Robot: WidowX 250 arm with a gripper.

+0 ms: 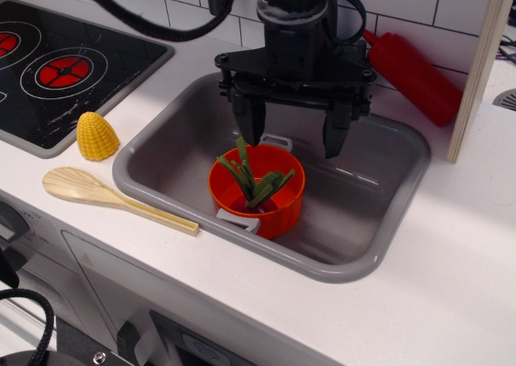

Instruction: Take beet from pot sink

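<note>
Sink (367, 221) is sitting recessed in the white desk (451, 245), raised rim all round; pot (266, 209) is resting on the sink floor toward the front-left, its front handle near the front wall, with open floor lying to its right and behind it. Gripper (292, 132) is hanging above the pot's back rim, jaws spread wide and holding nothing, left finger (250, 124) over the pot's back-left edge, right finger (337, 132) just past the back-right edge over bare sink floor. Beet (256, 187) is sitting inside the pot, bulb down and mostly hidden, only a sliver of magenta showing at the bottom; long axis is running roughly vertical, leaves fanning upward, one pointing up toward the left finger, others leaning right toward the pot's centre. Leaf tips are reaching just above the rim. Outside the sink: corn piece (97, 135) and wooden spoon (113, 195) lying on the desk to the left, spoon handle ending just beside the sink's front-left corner; stove top (64, 68) sitting further left; red bottle (413, 76) lying behind the back-right rim against the tiled wall.
</note>
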